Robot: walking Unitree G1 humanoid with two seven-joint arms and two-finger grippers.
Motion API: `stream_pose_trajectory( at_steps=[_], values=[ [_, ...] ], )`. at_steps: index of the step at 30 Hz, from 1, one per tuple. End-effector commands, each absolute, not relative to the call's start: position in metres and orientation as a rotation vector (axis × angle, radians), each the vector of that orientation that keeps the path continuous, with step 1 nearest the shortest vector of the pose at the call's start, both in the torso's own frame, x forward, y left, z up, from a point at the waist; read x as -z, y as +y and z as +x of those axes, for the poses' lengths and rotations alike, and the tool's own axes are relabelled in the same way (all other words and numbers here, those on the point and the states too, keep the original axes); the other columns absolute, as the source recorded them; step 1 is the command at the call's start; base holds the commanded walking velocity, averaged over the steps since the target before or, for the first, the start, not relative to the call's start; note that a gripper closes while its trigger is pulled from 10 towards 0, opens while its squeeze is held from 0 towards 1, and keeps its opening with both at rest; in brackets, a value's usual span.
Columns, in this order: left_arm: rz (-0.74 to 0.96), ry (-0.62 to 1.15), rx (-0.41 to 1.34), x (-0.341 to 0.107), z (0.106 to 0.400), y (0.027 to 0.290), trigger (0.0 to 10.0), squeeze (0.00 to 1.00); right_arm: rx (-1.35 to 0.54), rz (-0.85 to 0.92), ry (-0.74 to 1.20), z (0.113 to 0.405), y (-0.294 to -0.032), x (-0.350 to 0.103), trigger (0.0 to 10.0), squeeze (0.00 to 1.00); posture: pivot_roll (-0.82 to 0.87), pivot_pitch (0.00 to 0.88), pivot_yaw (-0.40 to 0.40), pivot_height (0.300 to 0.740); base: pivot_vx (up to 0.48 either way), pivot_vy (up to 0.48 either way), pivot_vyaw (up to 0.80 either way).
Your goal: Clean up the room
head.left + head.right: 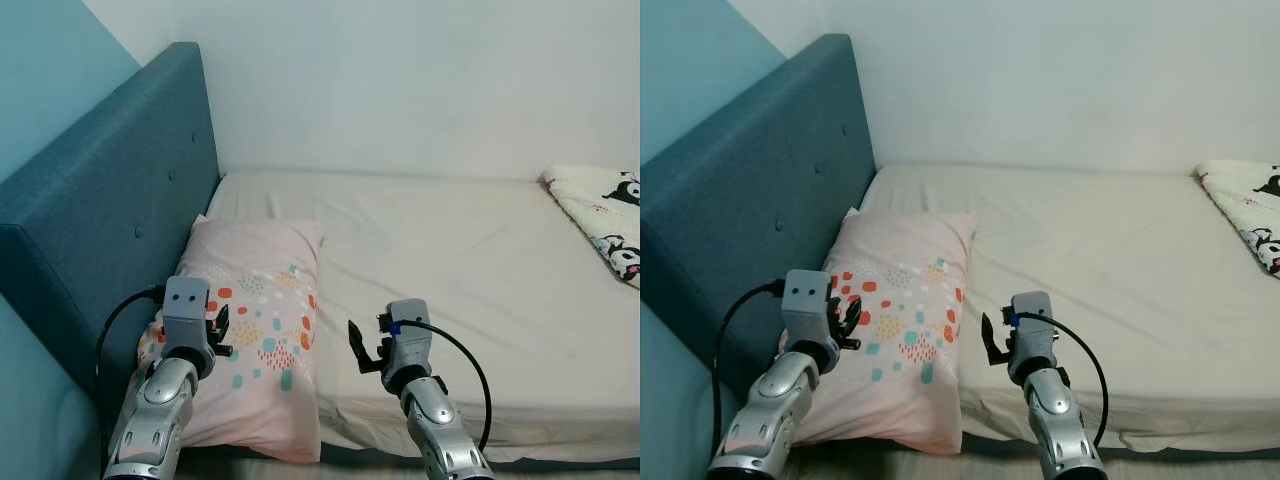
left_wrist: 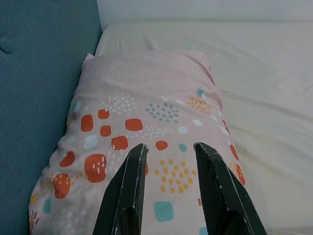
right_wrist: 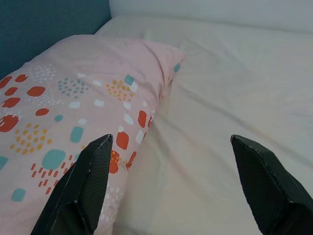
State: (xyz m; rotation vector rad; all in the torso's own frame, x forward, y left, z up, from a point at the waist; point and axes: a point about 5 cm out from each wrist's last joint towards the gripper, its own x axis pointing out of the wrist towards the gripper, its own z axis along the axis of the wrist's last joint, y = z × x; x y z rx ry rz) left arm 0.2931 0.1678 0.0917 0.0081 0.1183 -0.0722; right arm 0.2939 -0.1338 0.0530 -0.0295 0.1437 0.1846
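A pink pillow (image 1: pixel 262 310) with orange and teal spots lies at the head of the bed, against the blue headboard (image 1: pixel 110 210). My left gripper (image 1: pixel 221 331) hovers over the pillow's near left part, open with a narrow gap and nothing between its fingers (image 2: pixel 131 171). My right gripper (image 1: pixel 368 346) hangs wide open over the cream sheet (image 1: pixel 450 270), just right of the pillow's near edge. In the right wrist view the pillow (image 3: pixel 73 98) sits beside one finger (image 3: pixel 88 171) and bare sheet fills the gap.
A folded white blanket (image 1: pixel 605 215) with black cartoon prints lies at the far right of the bed. A white wall runs behind the bed. The mattress's near edge (image 1: pixel 540 450) is just in front of me.
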Motion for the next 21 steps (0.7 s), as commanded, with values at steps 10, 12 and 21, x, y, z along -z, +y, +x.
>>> stream_pose_trajectory(
  at_steps=[10,12,21],
  values=[
    [0.009,0.096,0.104,-0.0928,0.2962,0.1622,10.0,0.0,-0.172,-0.029,0.144,0.2923,-0.1364,-0.0521,10.0,0.0,0.03,0.0,-0.044,0.74,0.0,0.0,0.0],
    [0.008,0.096,0.101,-0.0924,0.2958,0.1634,10.0,0.0,-0.175,-0.03,0.145,0.2922,-0.1356,-0.0518,10.0,0.0,0.03,0.0,-0.046,0.74,0.0,0.0,0.0],
    [0.015,0.097,0.105,-0.091,0.2941,0.1662,10.0,0.0,-0.203,-0.07,0.155,0.2905,-0.1311,-0.0487,10.0,0.0,0.04,0.0,-0.044,0.74,0.0,0.0,0.05]
  ],
)
